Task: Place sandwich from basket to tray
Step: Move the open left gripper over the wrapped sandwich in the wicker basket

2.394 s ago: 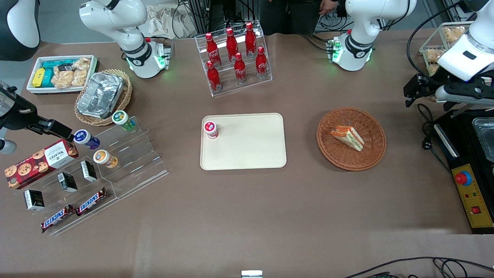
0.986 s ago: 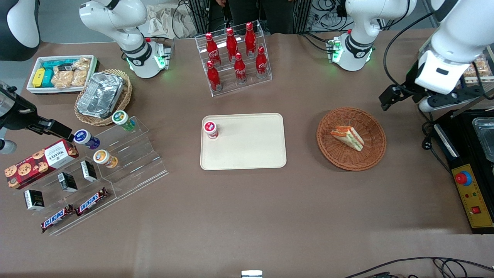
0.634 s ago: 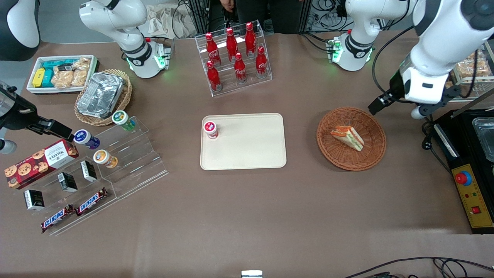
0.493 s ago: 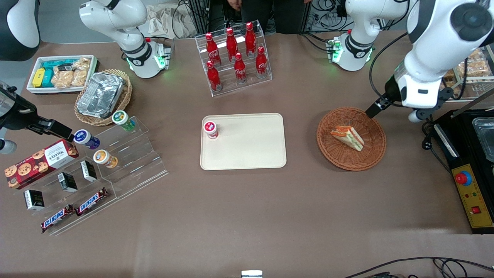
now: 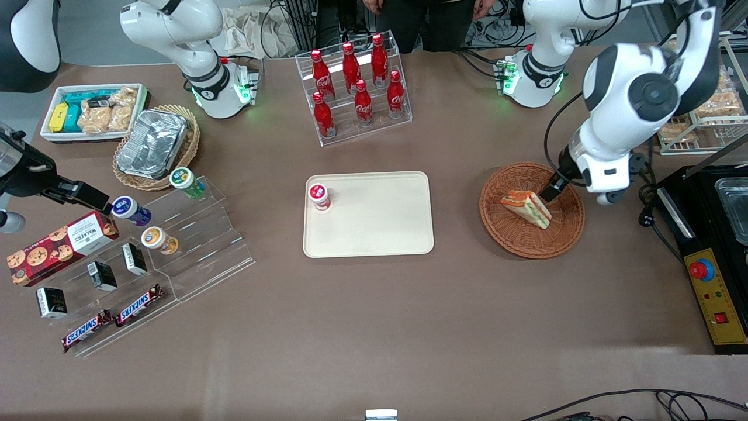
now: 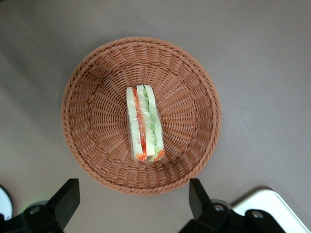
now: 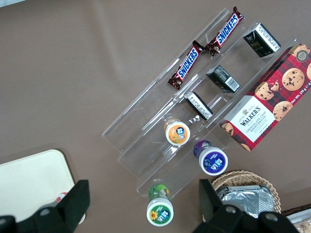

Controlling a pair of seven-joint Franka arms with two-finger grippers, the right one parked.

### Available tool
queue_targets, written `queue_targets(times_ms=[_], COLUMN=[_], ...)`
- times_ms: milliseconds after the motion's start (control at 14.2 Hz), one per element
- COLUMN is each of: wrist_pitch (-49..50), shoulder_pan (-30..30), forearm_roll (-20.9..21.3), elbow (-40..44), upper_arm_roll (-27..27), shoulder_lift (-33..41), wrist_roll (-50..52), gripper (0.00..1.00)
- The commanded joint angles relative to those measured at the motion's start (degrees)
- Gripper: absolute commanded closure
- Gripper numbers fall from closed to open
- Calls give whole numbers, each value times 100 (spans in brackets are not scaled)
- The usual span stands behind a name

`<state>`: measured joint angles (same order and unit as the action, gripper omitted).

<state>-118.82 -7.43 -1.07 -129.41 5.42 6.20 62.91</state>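
The working arm reaches in from its end of the table, its white forearm bent downward so that the gripper [image 5: 552, 190] hangs over the basket [image 5: 564, 234], above the rim that lies farther from the front camera and just beside the sandwich [image 5: 526, 209]. In the wrist view the two dark fingers [image 6: 65, 201] stand spread wide, with the whole basket [image 6: 97, 82] showing between them and nothing held. The sandwich [image 6: 144, 124] lies on its side in the middle of the basket (its red and green filling layers face up), untouched by either finger. Half a second ago the gripper was higher up and farther out toward its own end of the table; it has since come inward and lower over the weave, while the sandwich has not shifted. Toward the parked arm's end, well apart from the basket, the tray [image 5: 380, 228] lies flat on the table, with a small red-capped cup [image 5: 318, 196] standing in one corner.
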Motion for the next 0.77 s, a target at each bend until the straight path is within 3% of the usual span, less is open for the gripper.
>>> queue_targets(times_ms=[0,704], wrist_pitch=[-911,-1942], shoulder_pan=[-13,-13], forearm_roll=[2,-51], elbow=[-820,-1042], upper_arm_roll=[3,3], shoulder_lift=[110,-522], wrist_roll=[160,275], gripper=[1,1])
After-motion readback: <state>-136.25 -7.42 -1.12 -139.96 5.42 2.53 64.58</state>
